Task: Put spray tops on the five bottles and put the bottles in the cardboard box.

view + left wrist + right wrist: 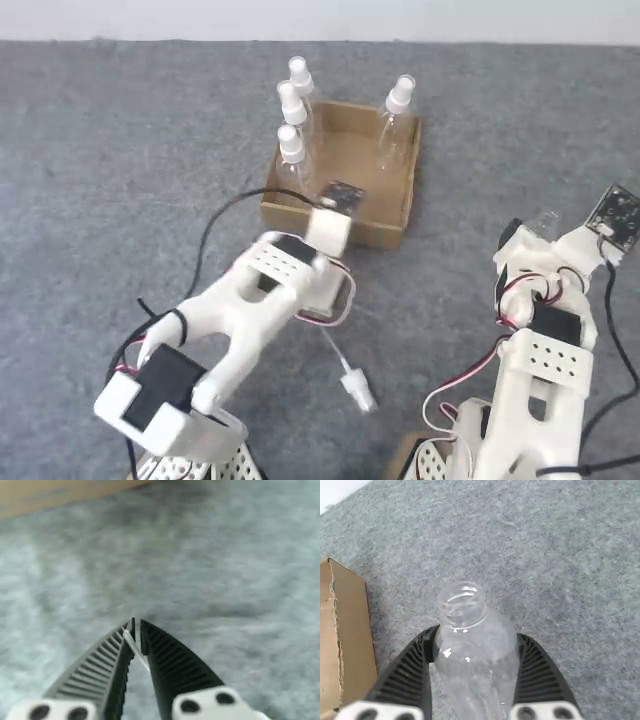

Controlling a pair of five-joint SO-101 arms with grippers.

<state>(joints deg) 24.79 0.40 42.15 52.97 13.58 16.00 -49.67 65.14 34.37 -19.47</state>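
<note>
1. My left gripper [136, 625] points down at the grey carpet [225, 570], its two black ribbed fingers [100, 665] drawn in until the tips almost meet.
2. Pinched between them is a thin white tube [135, 647]. It runs slantwise through the narrow gap, and one end pokes out at the fingertips.
3. At the base of each finger I see a white mount with screw holes [210, 702].
4. Well beyond the fingertips there is a blurred tan strip, the edge of the cardboard box [50, 495], lying on the carpet.
</note>
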